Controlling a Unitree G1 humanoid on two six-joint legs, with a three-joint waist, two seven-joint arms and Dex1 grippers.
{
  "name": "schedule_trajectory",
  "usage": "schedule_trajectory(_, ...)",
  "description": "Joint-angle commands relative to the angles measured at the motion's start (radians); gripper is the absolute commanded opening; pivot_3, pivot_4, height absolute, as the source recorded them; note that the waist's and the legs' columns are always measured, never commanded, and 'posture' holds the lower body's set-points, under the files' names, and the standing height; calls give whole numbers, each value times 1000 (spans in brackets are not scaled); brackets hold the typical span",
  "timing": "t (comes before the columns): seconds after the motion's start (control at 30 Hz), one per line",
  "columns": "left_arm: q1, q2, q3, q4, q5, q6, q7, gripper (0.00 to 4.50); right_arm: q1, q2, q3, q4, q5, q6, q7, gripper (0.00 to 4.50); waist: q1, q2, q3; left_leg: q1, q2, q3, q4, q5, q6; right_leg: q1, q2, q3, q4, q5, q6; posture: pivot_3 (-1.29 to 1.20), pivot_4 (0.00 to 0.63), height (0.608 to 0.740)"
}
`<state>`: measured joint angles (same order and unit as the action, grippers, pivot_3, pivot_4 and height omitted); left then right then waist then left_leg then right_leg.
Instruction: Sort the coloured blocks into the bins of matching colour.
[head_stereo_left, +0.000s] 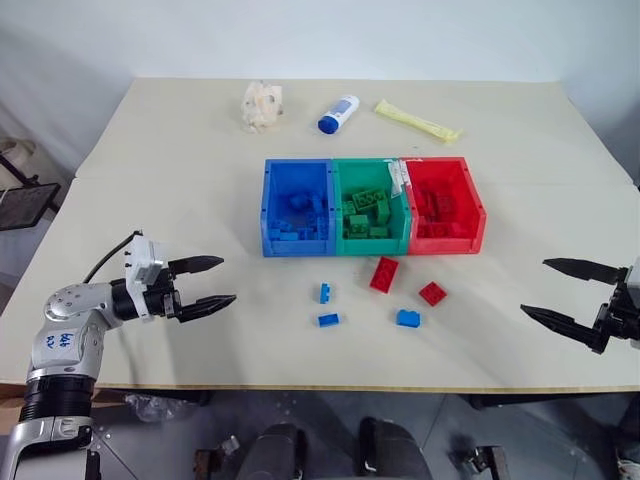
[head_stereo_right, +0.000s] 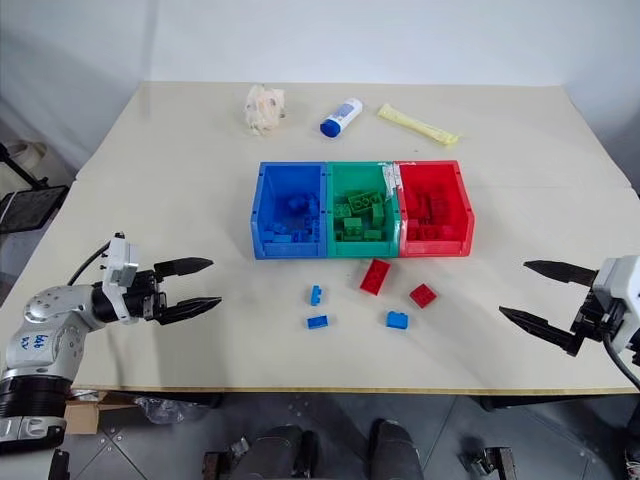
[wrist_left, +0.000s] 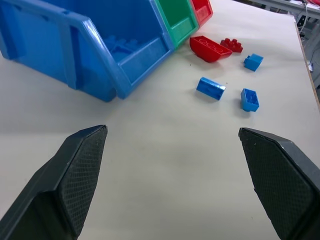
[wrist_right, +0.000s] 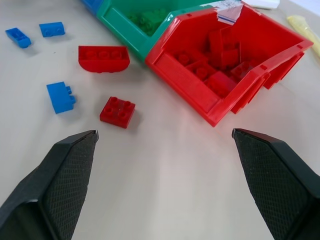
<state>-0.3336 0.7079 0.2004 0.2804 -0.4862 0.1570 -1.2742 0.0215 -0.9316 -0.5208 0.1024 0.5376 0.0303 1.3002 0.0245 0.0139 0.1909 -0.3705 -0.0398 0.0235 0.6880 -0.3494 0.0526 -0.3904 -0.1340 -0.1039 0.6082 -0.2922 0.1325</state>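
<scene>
1. The blue bin (head_stereo_left: 297, 207), green bin (head_stereo_left: 371, 206) and red bin (head_stereo_left: 444, 205) sit joined in a row at the table's (head_stereo_left: 150, 200) centre, each holding bricks of its own colour.
2. Loose at 6 o'clock of the bins: a long red block (head_stereo_left: 384, 273), a square red block (head_stereo_left: 432, 293), and three blue blocks (head_stereo_left: 325, 293) (head_stereo_left: 328, 320) (head_stereo_left: 407, 319), all apart from one another.
3. At 12 o'clock of the bins lie a crumpled wrapper (head_stereo_left: 262, 104), a white-and-blue bottle (head_stereo_left: 339, 114) and a yellow sachet (head_stereo_left: 417, 120).
4. The left gripper (head_stereo_left: 208, 284) at 8 o'clock and the right gripper (head_stereo_left: 560, 293) at 4 o'clock hover with fingers spread wide, holding nothing; bare table lies between them and the blocks.
</scene>
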Motion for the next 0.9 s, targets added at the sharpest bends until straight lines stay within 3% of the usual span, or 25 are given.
schedule_trajectory(0.03, -12, 1, 14, -17, -23, 6, -11, 4472, -10, -10, -28, -32, 19, 11, -13, 4500, -1, 0, 0, 0, 0, 0, 0, 0, 0, 0, 0, 0, 0, 0, 0, 0, 150, 740)
schedule_trajectory(0.37, -6, -15, 8, -44, -9, 6, 21, 4472, 2, -30, -30, -50, 1, 65, -47, 4500, 0, 0, 0, 0, 0, 0, 0, 0, 0, 0, 1, 0, 0, 0, 0, 0, 150, 740)
schedule_trajectory(0.7, -15, -28, -11, -8, -12, -49, -65, 4472, 195, -95, -207, -60, -1, 95, 22, 4500, 1, 0, 0, 0, 0, 1, 0, 0, 0, 1, 1, 0, -1, 0, 0, 0, 150, 740)
schedule_trajectory(0.9, 8, -32, -18, -47, -26, -41, -94, 4472, 187, -111, -175, -152, 3, 141, 20, 4500, -2, 0, 0, 1, 1, 1, 0, 0, 0, 0, 0, 1, 0, 0, 0, 0, 150, 740)
